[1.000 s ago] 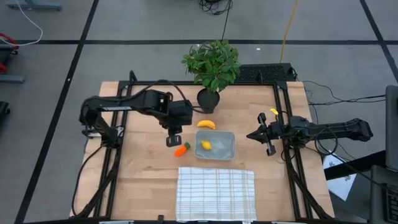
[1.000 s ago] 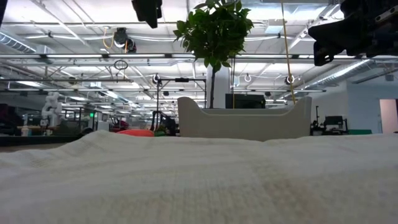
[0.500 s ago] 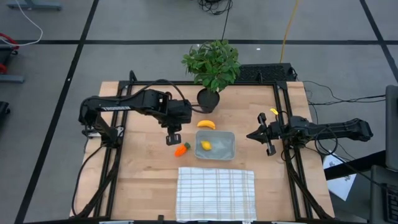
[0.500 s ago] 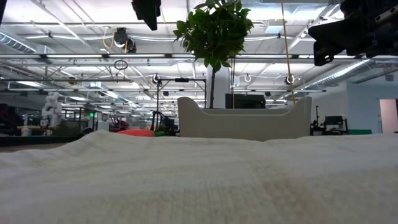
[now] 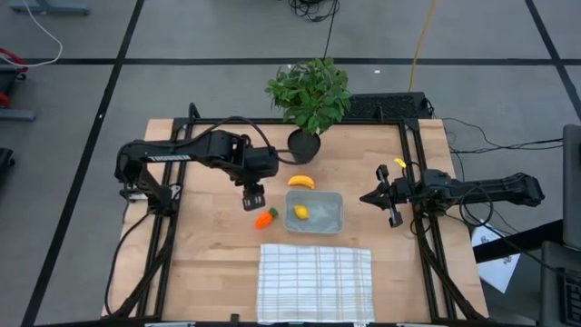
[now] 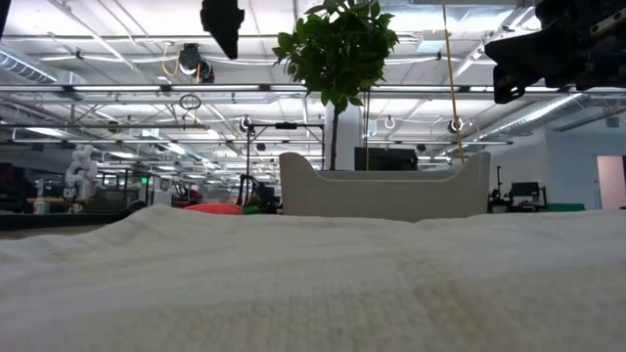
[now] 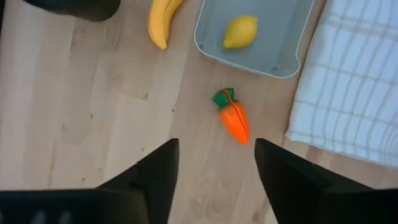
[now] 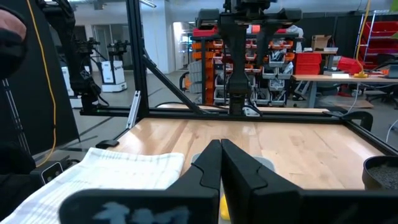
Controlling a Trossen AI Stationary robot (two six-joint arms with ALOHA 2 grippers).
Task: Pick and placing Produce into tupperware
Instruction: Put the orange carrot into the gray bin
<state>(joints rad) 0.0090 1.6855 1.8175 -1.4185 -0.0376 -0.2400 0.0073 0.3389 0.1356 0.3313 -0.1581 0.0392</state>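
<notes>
While the lemon (image 5: 300, 213) already lies in the tupperware (image 5: 331, 221) at the middle of the counter (image 5: 209, 263), picking the carrot (image 5: 264, 219) looks the step in hand. Left gripper (image 5: 253, 199) above it, fingers (image 7: 155, 174) about half open and still opening, empty. Right gripper (image 5: 382, 196) parked at the far side, fingers pressed together. Carrot just beside the tupperware, banana (image 5: 301, 182) behind. Next: straight descent, closing around the carrot.

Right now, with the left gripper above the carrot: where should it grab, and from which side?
Grip the carrot across its thick orange body, just below the green top, coming straight down. It lies flat on the bare table, apart from the tupperware and the cloth, so both long sides are free. The left gripper is open above it; turn the fingers across its long axis.
</notes>
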